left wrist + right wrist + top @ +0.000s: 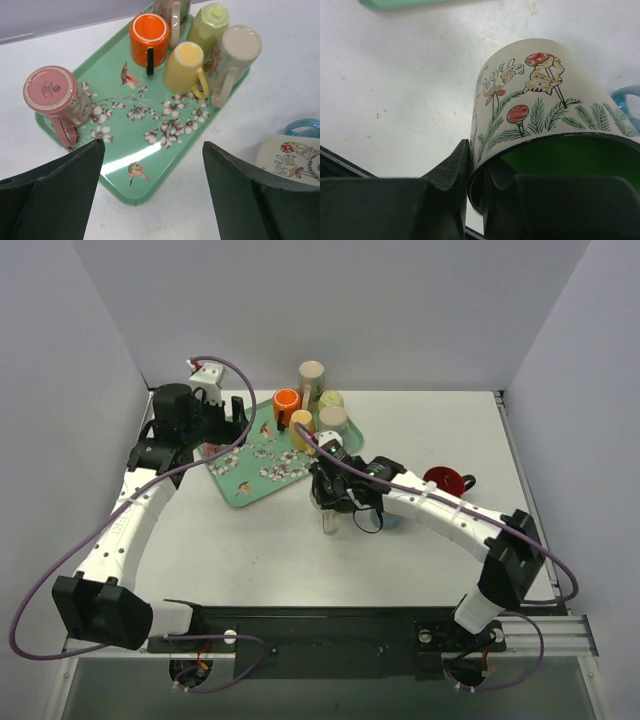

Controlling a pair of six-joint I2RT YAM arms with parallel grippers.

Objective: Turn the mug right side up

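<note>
A white mug with red mushrooms, green ferns and a green inside fills the right wrist view. Its mouth faces the camera and its base points away, toward the table. My right gripper is shut on its rim, one finger outside the wall and one inside. In the top view the right gripper is at the table's middle and the mug is mostly hidden under it. The mug also shows in the left wrist view. My left gripper is open and empty above the left side of the green tray.
The flowered green tray holds an upside-down pink mug, an orange mug, a yellow mug, a beige mug and others. A blue mug sits next to the held mug. A red mug stands to the right.
</note>
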